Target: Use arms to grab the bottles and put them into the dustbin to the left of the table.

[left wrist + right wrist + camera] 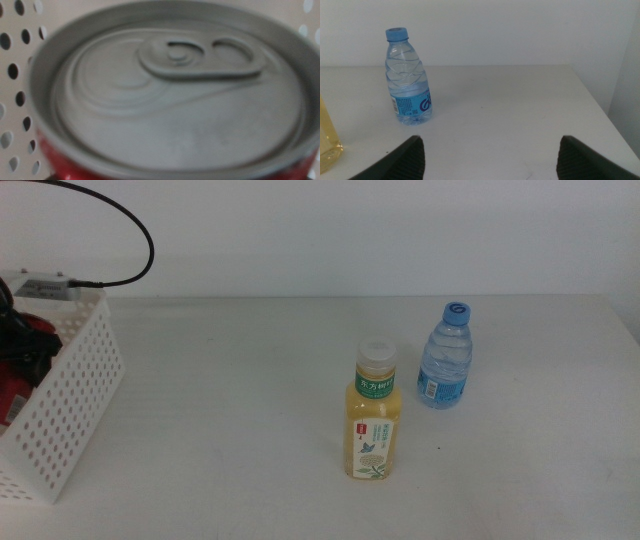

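Observation:
The red drinks can point(170, 100) fills the left wrist view, its silver top very close, with the dustbin's holed white walls point(12, 70) behind it. In the middle view the left gripper point(25, 345) is down inside the white dustbin point(70, 370) at the far left, with the red can point(12, 398) beside it. The yellow tea bottle point(373, 425) stands upright mid-table. The clear water bottle point(445, 365) stands behind it to the right. My right gripper point(490, 155) is open and empty, well above the table, short of the water bottle point(409, 85).
A black cable point(120, 240) loops over the wall behind the dustbin. The off-white table point(230, 430) stretches between the dustbin and the bottles. The table's right edge point(600, 105) shows in the right wrist view, and an edge of the tea bottle point(326, 140) too.

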You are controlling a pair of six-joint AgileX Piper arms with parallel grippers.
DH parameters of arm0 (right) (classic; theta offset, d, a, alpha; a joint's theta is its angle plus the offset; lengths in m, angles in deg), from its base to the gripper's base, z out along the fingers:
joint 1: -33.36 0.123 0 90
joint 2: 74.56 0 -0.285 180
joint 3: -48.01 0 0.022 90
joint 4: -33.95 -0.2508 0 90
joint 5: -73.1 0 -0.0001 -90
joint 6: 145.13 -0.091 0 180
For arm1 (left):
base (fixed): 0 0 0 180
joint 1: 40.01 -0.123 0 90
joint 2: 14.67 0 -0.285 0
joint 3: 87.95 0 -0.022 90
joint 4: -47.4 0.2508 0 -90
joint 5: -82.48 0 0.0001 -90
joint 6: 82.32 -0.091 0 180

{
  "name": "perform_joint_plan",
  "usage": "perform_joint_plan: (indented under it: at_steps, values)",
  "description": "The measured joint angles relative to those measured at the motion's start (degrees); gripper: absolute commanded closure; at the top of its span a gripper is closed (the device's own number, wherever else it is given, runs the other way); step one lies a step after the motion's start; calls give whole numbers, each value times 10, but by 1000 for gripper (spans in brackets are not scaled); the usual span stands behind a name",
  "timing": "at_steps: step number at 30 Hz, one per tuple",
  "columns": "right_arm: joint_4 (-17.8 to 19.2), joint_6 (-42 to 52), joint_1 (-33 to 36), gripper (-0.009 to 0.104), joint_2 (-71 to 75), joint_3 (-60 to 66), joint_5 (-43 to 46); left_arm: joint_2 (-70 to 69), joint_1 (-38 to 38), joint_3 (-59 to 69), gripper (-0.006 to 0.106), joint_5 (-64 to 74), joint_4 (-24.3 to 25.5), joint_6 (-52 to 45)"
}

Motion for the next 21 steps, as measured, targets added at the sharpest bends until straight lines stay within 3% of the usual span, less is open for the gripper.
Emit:
perform_joint_plan:
  at_steps: [4, 8, 10, 11, 16, 19, 21]
  values:
    - [0, 0, 0, 23, 0, 0, 0, 8, -1, 0, 102, -2, -5, 0]
    - [0, 0, 0, 23, 0, 0, 0, 10, -1, 0, 89, -2, -11, 0]
    - [0, 0, 0, 23, 0, 0, 0, 10, -1, 0, 78, -2, -16, 0]
    - [0, 0, 0, 23, 0, 0, 0, 12, -1, 0, 60, -2, -16, 0]
    - [0, 0, 0, 23, 0, 0, 0, 24, -1, 0, 27, -2, -16, 0]
    - [0, 0, 0, 23, 0, 0, 0, 24, -1, -1, 13, -2, -16, 0]
    - [0, 0, 0, 23, 0, 0, 0, 24, -1, -2, 10, -2, -16, 0]
